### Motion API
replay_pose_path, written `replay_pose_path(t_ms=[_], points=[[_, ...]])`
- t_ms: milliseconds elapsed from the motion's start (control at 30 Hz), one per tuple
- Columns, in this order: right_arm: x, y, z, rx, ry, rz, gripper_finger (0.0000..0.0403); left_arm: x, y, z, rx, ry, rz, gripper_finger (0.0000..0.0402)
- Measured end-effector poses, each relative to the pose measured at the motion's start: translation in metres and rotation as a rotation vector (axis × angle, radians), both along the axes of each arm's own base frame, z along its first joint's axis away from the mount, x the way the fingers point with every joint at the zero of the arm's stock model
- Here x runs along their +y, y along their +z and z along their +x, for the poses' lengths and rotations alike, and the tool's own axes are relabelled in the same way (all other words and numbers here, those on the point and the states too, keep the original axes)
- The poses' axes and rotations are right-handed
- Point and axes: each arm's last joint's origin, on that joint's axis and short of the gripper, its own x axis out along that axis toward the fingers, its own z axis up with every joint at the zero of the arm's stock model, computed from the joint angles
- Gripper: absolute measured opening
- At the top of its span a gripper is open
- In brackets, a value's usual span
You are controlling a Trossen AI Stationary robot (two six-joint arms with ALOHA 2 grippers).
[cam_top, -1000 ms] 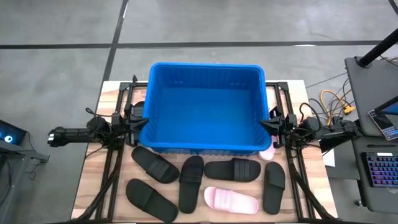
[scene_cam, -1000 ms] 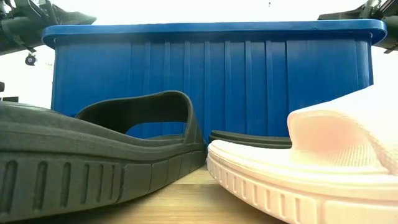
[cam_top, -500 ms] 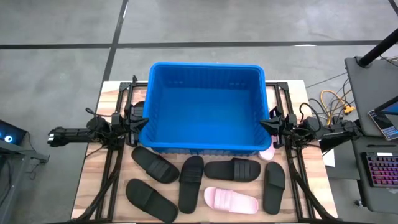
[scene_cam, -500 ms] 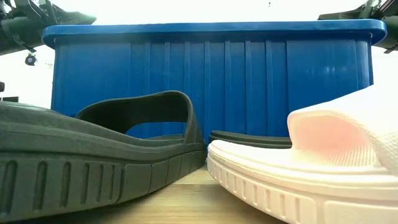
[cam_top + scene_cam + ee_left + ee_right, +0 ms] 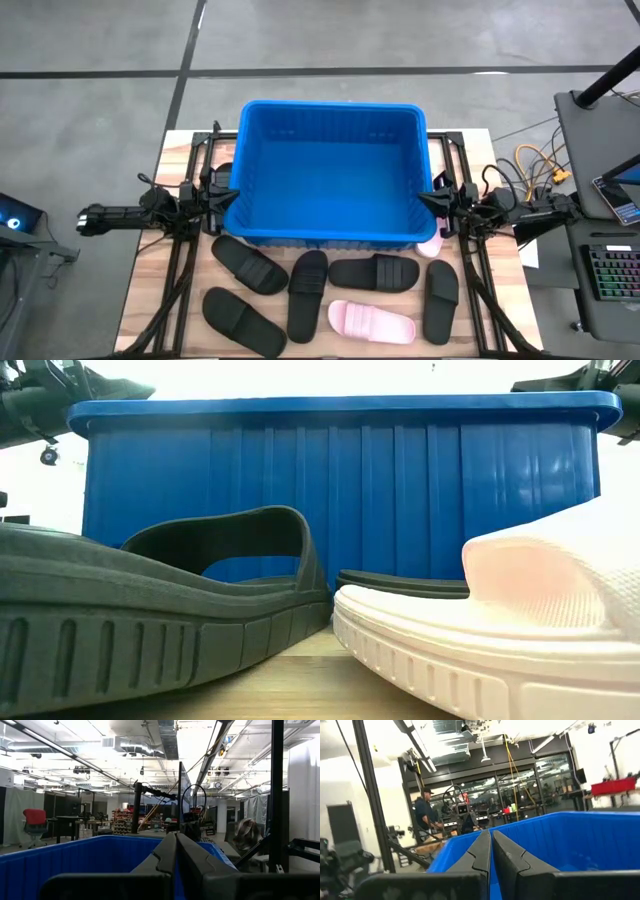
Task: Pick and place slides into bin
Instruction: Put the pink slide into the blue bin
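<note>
Wooden tabletop (image 5: 150, 270) on grey concrete floor, workshop hall beyond. Blue bin (image 5: 330, 172) at centre-rear, empty. Slides in a row along near edge, in front of bin: five black slides (image 5: 246, 265), long axes variously angled; one pink slide (image 5: 372, 320) lying crosswise; second pink slide (image 5: 429, 246) just showing at bin's right-front corner. Left gripper (image 5: 226, 192) at bin's left rim, fingers pressed shut, holding nothing. Right gripper (image 5: 428, 199) at bin's right rim, likewise shut and empty; nearer corner slide.
</note>
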Motion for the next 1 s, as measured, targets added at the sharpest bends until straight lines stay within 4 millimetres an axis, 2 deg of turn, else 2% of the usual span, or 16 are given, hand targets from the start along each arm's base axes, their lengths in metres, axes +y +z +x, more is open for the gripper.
replay_pose_path(t_ms=[233,367,467,633,700,767,867,1000], points=[[0.0,0.007,-0.003,-0.089,0.029,0.085,0.0009,0.0,0.0,0.0,0.0,0.0,0.0,0.0],[-0.001,0.018,-0.009,-0.222,0.037,0.103,0.0009,0.0,0.0,0.0,-0.001,0.0,0.0,0.0],[-0.002,0.027,-0.015,-0.351,0.083,0.192,0.0009,0.0,0.002,-0.001,-0.018,-0.002,-0.006,0.0],[-0.005,0.039,-0.027,-0.536,0.073,0.26,0.0009,0.0,0.018,-0.008,-0.247,-0.123,-0.26,0.0],[-0.005,0.043,-0.03,-0.572,0.08,0.272,0.0009,0.0,0.026,-0.014,-0.356,-0.131,-0.249,0.0],[-0.006,0.05,-0.032,-0.569,0.073,0.267,0.0009,0.0,0.032,-0.019,-0.42,-0.122,-0.201,0.0],[-0.005,0.067,-0.028,-0.466,0.032,0.229,0.0022,-0.001,0.037,-0.024,-0.49,-0.144,-0.177,0.0],[-0.005,0.108,-0.025,-0.338,0.0,0.202,0.0071,-0.001,0.042,-0.026,-0.509,-0.161,-0.148,0.0025]])
